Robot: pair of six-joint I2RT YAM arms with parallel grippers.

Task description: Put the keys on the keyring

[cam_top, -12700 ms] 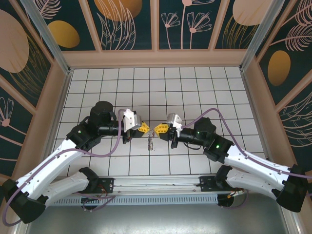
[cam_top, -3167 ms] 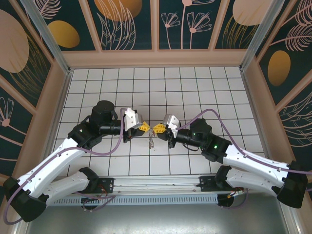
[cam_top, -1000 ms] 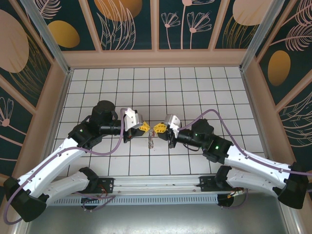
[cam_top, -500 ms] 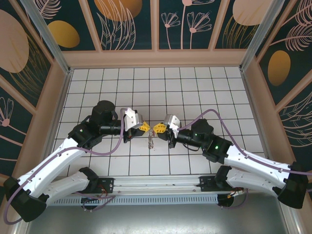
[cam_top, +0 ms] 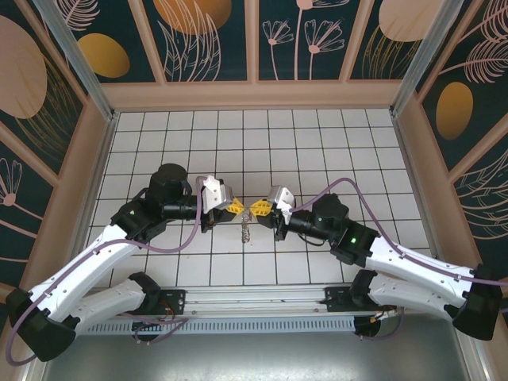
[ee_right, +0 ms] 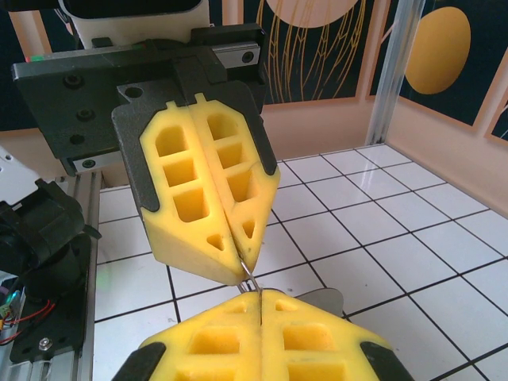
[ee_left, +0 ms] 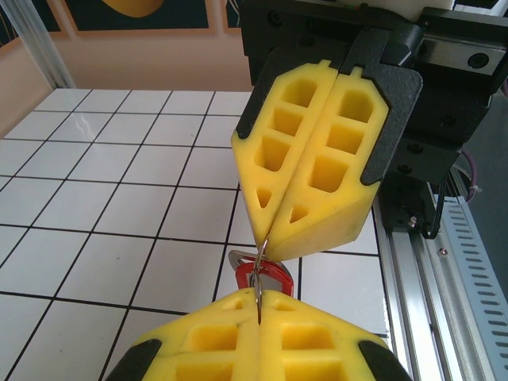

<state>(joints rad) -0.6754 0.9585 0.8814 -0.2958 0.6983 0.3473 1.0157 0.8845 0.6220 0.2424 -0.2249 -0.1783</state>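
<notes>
White tiled tabletop, floral walls

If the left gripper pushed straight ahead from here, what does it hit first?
The right gripper: its shut jaws sit tip to tip with the left gripper, only the keyring wire bridging the gap.

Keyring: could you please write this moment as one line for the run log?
left gripper: shut on keyring | right gripper: shut on same keyring, tip to tip | key with red tag: just below the tips
</notes>
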